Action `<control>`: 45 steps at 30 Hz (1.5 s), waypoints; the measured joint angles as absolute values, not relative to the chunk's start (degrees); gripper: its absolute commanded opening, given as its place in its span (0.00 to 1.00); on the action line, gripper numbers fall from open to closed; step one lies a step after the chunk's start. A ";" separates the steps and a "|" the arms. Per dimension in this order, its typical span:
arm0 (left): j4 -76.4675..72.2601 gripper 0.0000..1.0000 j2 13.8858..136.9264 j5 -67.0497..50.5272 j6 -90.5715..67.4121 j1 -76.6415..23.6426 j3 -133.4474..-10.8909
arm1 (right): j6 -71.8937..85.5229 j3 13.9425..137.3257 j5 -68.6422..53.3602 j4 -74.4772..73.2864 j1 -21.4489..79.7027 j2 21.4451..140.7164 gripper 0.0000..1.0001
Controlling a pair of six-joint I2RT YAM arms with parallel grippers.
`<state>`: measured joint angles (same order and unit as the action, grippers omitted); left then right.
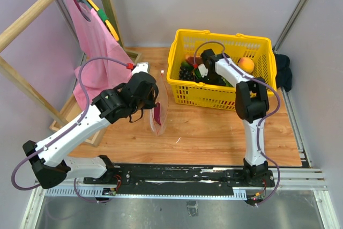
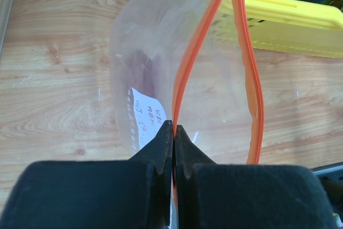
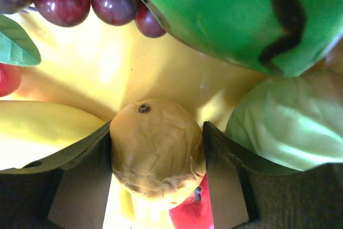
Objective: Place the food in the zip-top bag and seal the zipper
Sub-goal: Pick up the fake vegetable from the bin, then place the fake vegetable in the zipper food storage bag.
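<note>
Left gripper (image 2: 172,128) pinching zipper (image 2: 185,73) — handwritten label (image 2: 146,117) illegible, right gripper (image 3: 157,132) clasping tan ball (image 3: 155,156)

The wooden table (image 1: 214,132) carries the yellow basket (image 1: 214,96) at its far right, the clear bag (image 1: 159,115) upright just left of it, and a rack base (image 1: 64,116) at the left edge.

Left arm (image 1: 80,127) angled forward-right, jaws pinched together, right arm (image 1: 255,138) reaching forward, jaws clamped.
</note>
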<state>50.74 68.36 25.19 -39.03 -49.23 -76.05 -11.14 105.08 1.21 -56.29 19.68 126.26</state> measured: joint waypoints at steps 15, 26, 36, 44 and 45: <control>49.25 0.00 67.99 23.46 -39.03 -49.23 -76.05 | -6.35 100.86 -0.43 -52.21 19.59 110.54 0.16; 48.07 0.00 67.99 22.48 -39.03 -49.23 -76.05 | -0.21 92.05 -2.09 -41.87 19.59 95.59 0.16; 47.55 0.00 68.42 22.15 -39.03 -49.23 -76.05 | 5.58 84.27 -3.68 -29.56 20.95 78.87 0.14; 46.54 0.00 68.86 21.78 -39.29 -49.23 -76.03 | 11.25 78.63 -7.86 -20.18 25.93 71.29 0.13; 46.44 0.00 68.86 21.74 -39.31 -49.23 -76.03 | 11.97 77.89 -8.47 -18.81 26.96 70.59 0.13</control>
